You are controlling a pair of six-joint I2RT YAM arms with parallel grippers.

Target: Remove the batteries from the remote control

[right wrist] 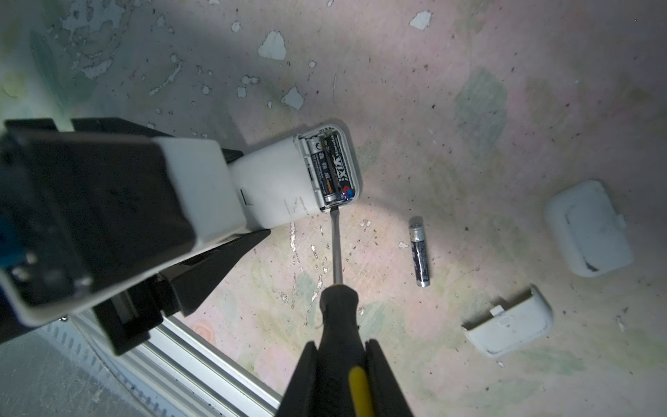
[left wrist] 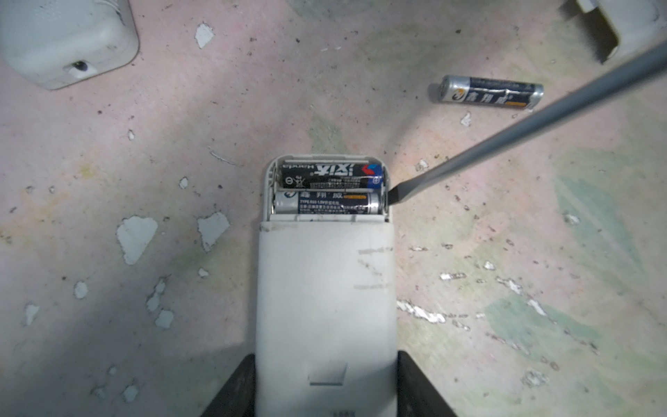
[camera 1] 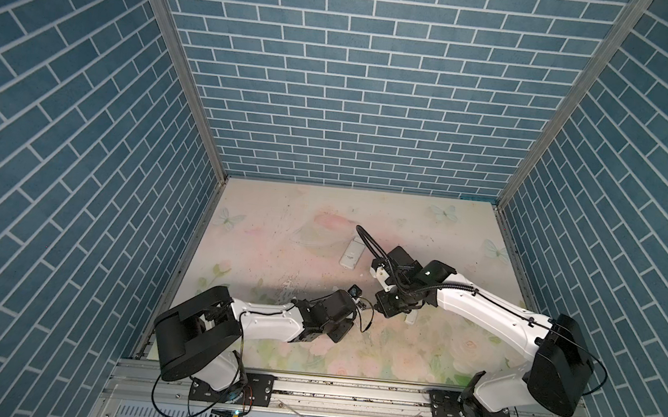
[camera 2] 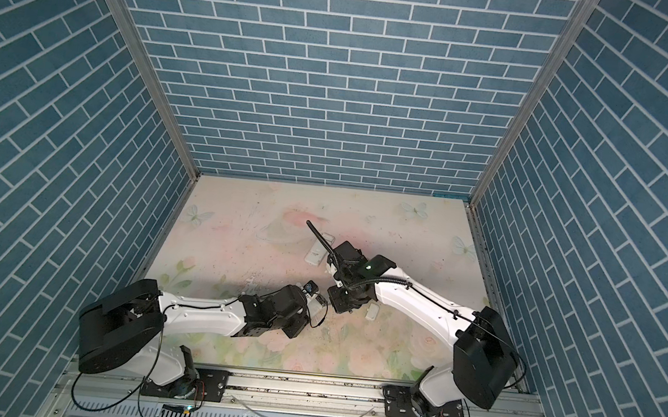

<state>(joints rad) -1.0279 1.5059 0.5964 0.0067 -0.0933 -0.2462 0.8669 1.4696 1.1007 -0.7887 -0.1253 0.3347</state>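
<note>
Clearly, the left gripper (left wrist: 325, 393) is clamped on the remote (left wrist: 325, 289), one dark finger pressed against each long side of its white body. The open battery bay lies out beyond the fingertips, at the far end of the remote. Two cells sit side by side across it: the black battery (left wrist: 330, 176) farthest from the gripper, and the silver-ended battery (left wrist: 326, 204) just nearer.

The right gripper (right wrist: 344, 382) is closed tight round the black-and-yellow handle of the screwdriver (right wrist: 337, 252). Its shaft runs straight out ahead of the fingers. The flat tip meets the bay's end wall, right at the end of the silver-ended battery; whether it touches the cell itself I cannot tell.

A loose battery (right wrist: 419, 252) lies flat on the table (right wrist: 469, 108), off to one side of the shaft and clear of both grippers. Beyond it, farther from the shaft, a white cover (right wrist: 509, 325) rests on the table.
</note>
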